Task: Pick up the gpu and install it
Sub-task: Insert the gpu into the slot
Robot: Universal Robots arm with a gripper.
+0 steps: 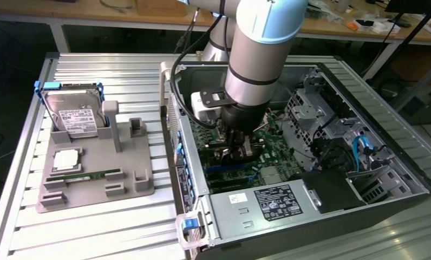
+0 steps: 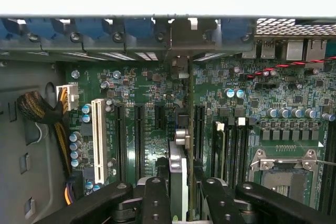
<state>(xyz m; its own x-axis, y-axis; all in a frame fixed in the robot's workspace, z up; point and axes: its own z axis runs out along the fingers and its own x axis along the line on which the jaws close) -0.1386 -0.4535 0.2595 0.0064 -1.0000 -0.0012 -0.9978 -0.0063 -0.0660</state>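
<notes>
End effector (image 2: 181,195) grips gpu (image 2: 178,167) above motherboard (image 2: 142,129) slots — cables (image 2: 38,111) well apart.

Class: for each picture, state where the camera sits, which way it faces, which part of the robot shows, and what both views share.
Exterior view: off the arm, high, looking down into the open computer case; the arm reaches inside.
Wrist view: on the wrist, looking along the gripper at the motherboard; its fingers clamp the gpu edge-on.
Shared: the motherboard and the gripper.
</notes>
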